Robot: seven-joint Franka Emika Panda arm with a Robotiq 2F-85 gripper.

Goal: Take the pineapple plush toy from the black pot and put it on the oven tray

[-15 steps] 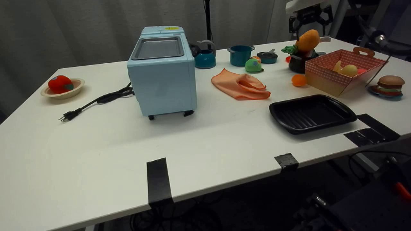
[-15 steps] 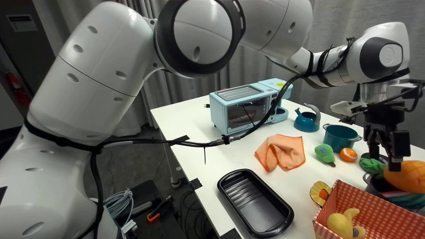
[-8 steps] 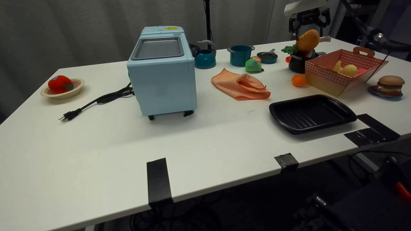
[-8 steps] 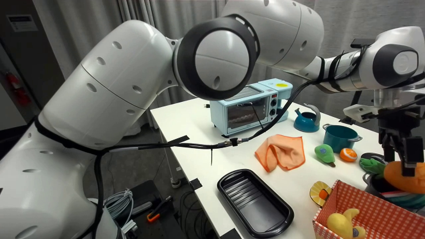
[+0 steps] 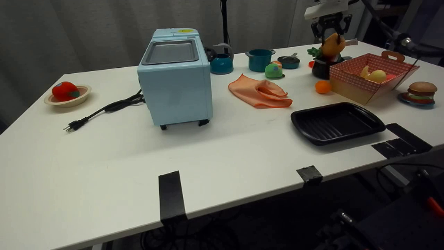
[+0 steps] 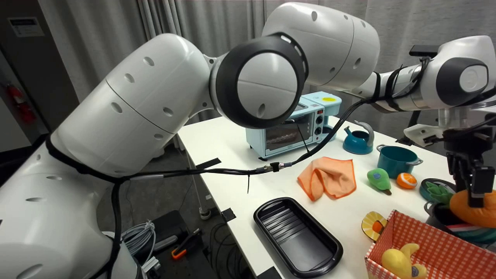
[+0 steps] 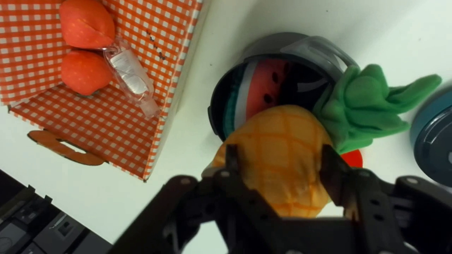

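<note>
The pineapple plush toy [image 5: 332, 51] has an orange body and green leaves. It rests at the top of the black pot [image 5: 322, 70], partly over its rim. In the wrist view, my gripper [image 7: 280, 155] has one finger on each side of the orange body [image 7: 282, 130], which is wrinkled between them. The gripper is closing on the toy. A watermelon piece [image 7: 259, 84] shows inside the pot [image 7: 268, 45]. In an exterior view the gripper [image 6: 469, 195] partly hides the toy [image 6: 474, 217] at the right edge. The oven tray [image 5: 338, 123] lies empty near the table's front edge.
A red checked basket [image 5: 367, 69] with toy fruit stands close beside the pot, between it and the tray. A small orange ball [image 5: 323, 86] lies by the basket. An orange cloth [image 5: 260, 92], a teal pot [image 6: 397, 159] and a green toy [image 6: 379, 179] lie farther off.
The gripper has come down around the toy and its fingers are closing in on the body. The green leaves have shifted slightly. The other objects have not moved.
</note>
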